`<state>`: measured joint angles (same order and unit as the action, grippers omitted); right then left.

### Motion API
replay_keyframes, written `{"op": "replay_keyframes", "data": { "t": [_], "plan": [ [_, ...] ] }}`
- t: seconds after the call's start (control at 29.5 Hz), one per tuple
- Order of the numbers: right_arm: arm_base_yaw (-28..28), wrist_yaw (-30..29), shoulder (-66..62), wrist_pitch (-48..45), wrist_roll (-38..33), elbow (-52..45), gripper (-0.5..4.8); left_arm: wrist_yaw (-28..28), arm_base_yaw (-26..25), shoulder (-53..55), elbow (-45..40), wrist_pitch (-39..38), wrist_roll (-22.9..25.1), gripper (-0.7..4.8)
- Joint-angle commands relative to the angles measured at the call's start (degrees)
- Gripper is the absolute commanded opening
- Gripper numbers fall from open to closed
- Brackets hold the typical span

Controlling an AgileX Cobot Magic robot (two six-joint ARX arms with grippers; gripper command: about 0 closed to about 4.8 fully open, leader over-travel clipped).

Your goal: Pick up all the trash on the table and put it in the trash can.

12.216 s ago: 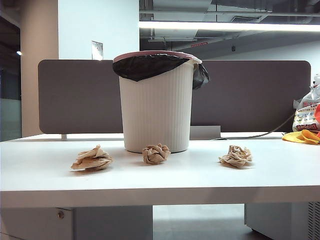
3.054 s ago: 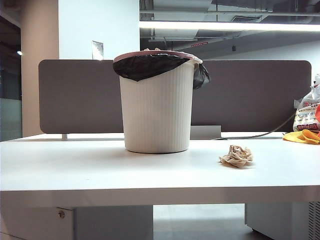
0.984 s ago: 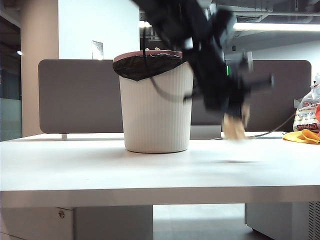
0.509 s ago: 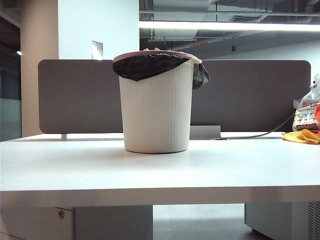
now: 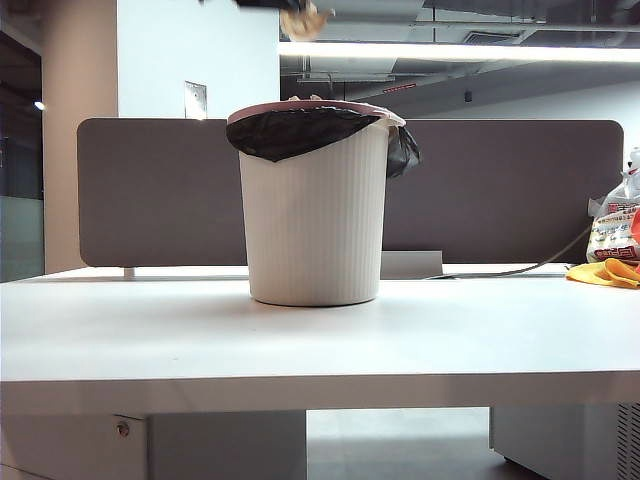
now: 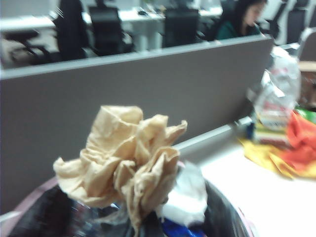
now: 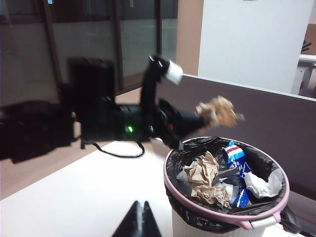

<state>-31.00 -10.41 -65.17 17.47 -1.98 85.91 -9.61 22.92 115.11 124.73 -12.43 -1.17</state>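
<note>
My left gripper (image 7: 200,117) is shut on a crumpled tan paper wad of trash (image 6: 123,158), held in the air above the open mouth of the trash can (image 5: 315,220). In the exterior view this wad (image 5: 303,20) shows at the very top, over the bin's rim. Two more tan wads (image 7: 205,170) lie inside the black liner (image 7: 177,173) among white and blue wrappers. My right gripper (image 7: 142,206) is shut and holds nothing, hanging over the white table (image 5: 320,350) beside the bin. It does not show in the exterior view.
A grey-brown partition panel (image 5: 500,190) runs behind the bin. A printed plastic bag (image 5: 612,225) and a yellow cloth (image 5: 605,272) sit at the table's far right, with a cable running to them. The left arm's dark body (image 7: 108,123) stretches across towards the bin.
Earlier a blurred arm carried the last wad up just right of the bin. Now that wad hangs high above the bin's mouth, and no wad lies on the table.
</note>
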Motion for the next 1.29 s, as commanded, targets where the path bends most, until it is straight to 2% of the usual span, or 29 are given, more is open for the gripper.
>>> {"op": "replay_keyframes", "data": {
  "t": [0.03,0.1,0.14,0.17,0.24,0.37,0.54,0.71,0.95,1.02,1.12,1.22,1.29],
  "plan": [
    [-0.1,-0.2,-1.2,-1.1,0.1,0.2,-0.04,-8.3,-0.5,2.4,0.1,0.0,-1.3,-0.05],
    [-0.1,-0.2,-1.8,-0.8,0.1,0.2,-0.04,-10.4,-0.9,3.1,0.1,-0.9,-1.2,0.16],
    [-0.1,-0.1,-2.0,-0.7,0.1,0.2,-0.04,-10.4,-0.9,3.3,0.1,-1.5,-1.2,0.73],
    [-0.1,0.1,-2.1,-0.5,0.1,0.2,-0.03,-9.7,-0.9,3.3,0.1,-2.2,-1.0,1.97],
    [-0.1,0.5,-2.1,-0.6,0.1,0.2,-0.04,-7.0,-0.9,3.3,0.1,-2.2,-0.9,4.79],
    [0.0,1.9,-2.0,-0.5,0.1,0.2,-0.04,-1.7,-0.7,3.3,0.1,-1.6,-0.8,4.79],
    [0.0,5.4,-2.0,2.5,0.1,0.2,-0.04,-1.8,-0.7,3.2,0.1,-2.3,-0.9,4.79],
    [0.0,5.8,-2.0,6.9,0.1,0.2,-0.04,-1.7,-0.7,3.1,0.1,-2.9,-1.0,4.79],
    [0.0,5.6,-2.0,11.1,0.1,0.2,-0.04,-2.3,-0.7,2.4,0.1,-9.9,-2.3,4.79],
    [0.0,5.4,-1.9,12.0,0.1,0.2,-0.04,-4.4,-0.7,1.5,0.1,-11.2,-3.1,4.79],
    [0.0,5.1,-1.8,12.8,0.1,0.2,-0.04,-11.3,-0.9,0.4,0.1,-9.6,-7.9,4.79],
    [0.0,4.7,-1.7,12.7,0.1,0.2,-0.04,-18.9,-2.2,0.1,0.1,-3.8,-19.5,4.79],
    [0.0,3.9,-1.5,12.7,0.1,0.2,-0.04,-20.0,-3.2,0.1,0.1,-0.9,-25.2,4.79]
  ]
}}
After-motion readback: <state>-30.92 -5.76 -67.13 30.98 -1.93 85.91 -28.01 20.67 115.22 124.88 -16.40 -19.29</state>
